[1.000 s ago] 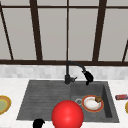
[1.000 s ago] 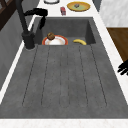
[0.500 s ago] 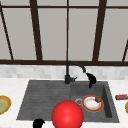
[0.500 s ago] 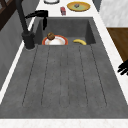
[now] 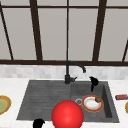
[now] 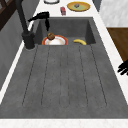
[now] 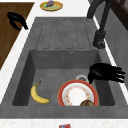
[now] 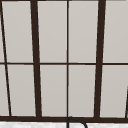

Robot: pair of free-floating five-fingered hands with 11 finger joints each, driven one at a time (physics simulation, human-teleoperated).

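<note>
My right hand [image 5: 93, 81] hovers over the back of the sink basin [image 7: 50, 72], just behind an orange-rimmed white plate [image 5: 92, 103]. In the right side view this hand [image 7: 105, 72] has straight fingers and a drooping thumb, and holds nothing. A brown lump of food [image 7: 86, 103] lies on the plate [image 7: 77, 96]. A banana [image 7: 37, 93] rests on the basin floor beside it. My left hand [image 5: 38, 123] floats off the counter's front edge by the drainboard, and its fingers [image 7: 16, 20] are relaxed and empty. In the left side view it [image 6: 123, 68] shows at the right edge.
A black faucet [image 5: 68, 72] stands behind the sink. A large red ball [image 5: 67, 115] shows at the sink's front edge. The ribbed drainboard [image 6: 65, 77] lies left of the basin. A yellow plate [image 5: 3, 104] sits on the left counter, a small red packet [image 5: 121, 96] on the right.
</note>
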